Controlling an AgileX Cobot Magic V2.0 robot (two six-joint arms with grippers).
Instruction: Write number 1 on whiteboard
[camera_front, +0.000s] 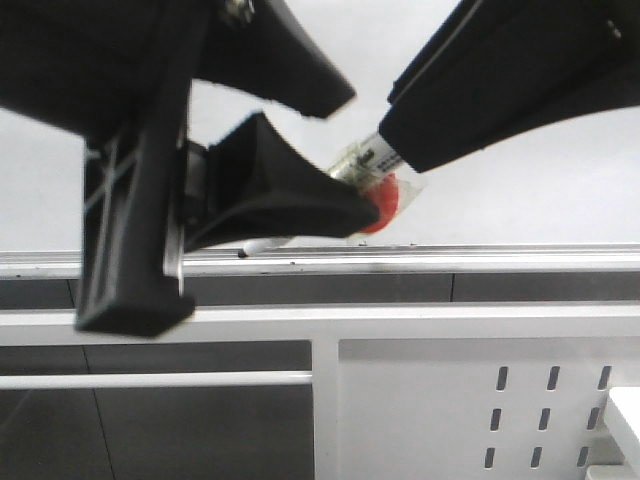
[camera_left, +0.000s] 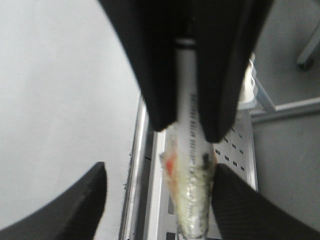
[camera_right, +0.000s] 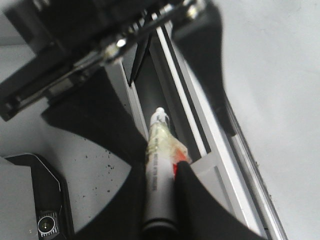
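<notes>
The right gripper (camera_right: 160, 200) is clamped on a marker pen (camera_right: 159, 165), a white barrel wrapped in clear tape with a red patch and a line of print too blurred to read. The left gripper (camera_left: 155, 195) stands wide open around the pen's taped end. Behind both arms rises the whiteboard (camera_front: 520, 190), with its silver tray rail (camera_front: 450, 258) along the bottom; no stroke shows on it.

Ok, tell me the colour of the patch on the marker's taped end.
Red-orange, on the marker; the front view shows it best.
</notes>
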